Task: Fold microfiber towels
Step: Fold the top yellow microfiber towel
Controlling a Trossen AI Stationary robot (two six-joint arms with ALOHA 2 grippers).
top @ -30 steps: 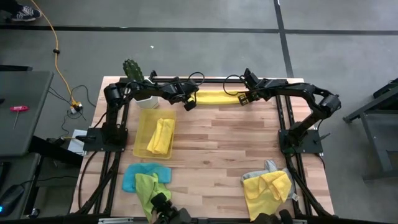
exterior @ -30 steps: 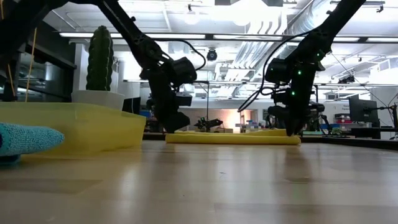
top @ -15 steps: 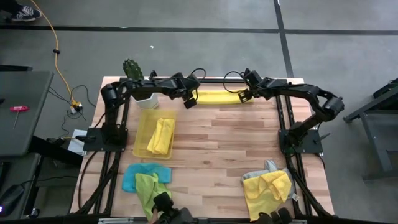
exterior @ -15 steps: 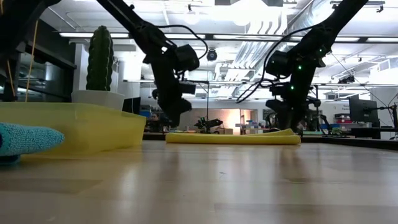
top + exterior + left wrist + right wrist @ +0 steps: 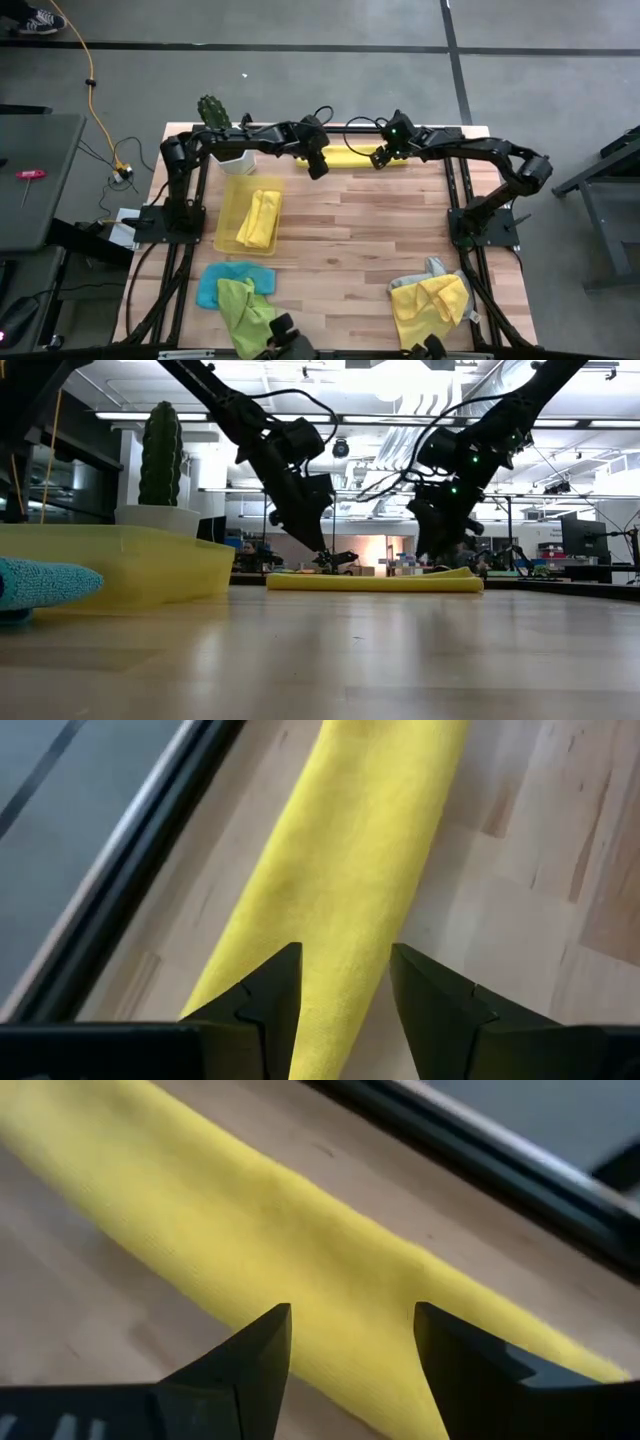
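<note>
Wooden table (image 5: 350, 240) under the overhead camera holds, from left to right, a blue-and-green heap of towels (image 5: 232, 292) at lower left, a folded yellow towel in the tray (image 5: 228, 205), a long yellow towel (image 5: 348, 157) folded narrow at upper centre, and an unfolded yellow-and-grey heap (image 5: 430, 296) at lower right, so most folding looks still to do. Above the narrow strip hang the left gripper (image 5: 318, 168) and right gripper (image 5: 379, 159), fingers spread and empty; each wrist view shows the cloth below the gap, untouched.
</note>
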